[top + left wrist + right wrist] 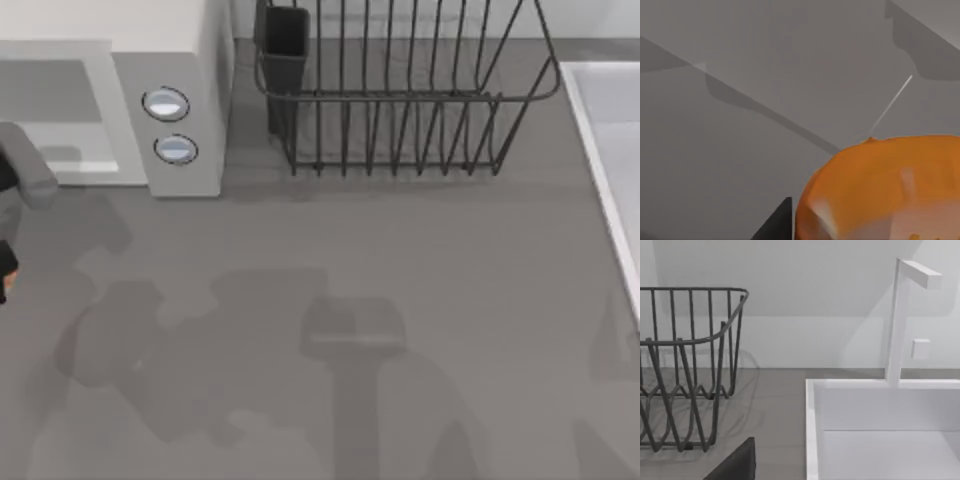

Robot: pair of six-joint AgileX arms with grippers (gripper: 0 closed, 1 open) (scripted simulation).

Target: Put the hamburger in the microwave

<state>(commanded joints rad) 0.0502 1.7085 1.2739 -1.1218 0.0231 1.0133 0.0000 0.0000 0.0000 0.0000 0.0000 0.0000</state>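
The left tool, at nine o'clock on the worktop, is clamped on the rounded orange-brown hamburger, just before the white boxy microwave at eleven. A weak hold could drop it short; misaim could clip the opening's edge.

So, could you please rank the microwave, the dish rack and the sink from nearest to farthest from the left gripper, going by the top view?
From the left gripper, at the table's left edge:
1. microwave, back left.
2. dish rack, back centre.
3. sink, far right.
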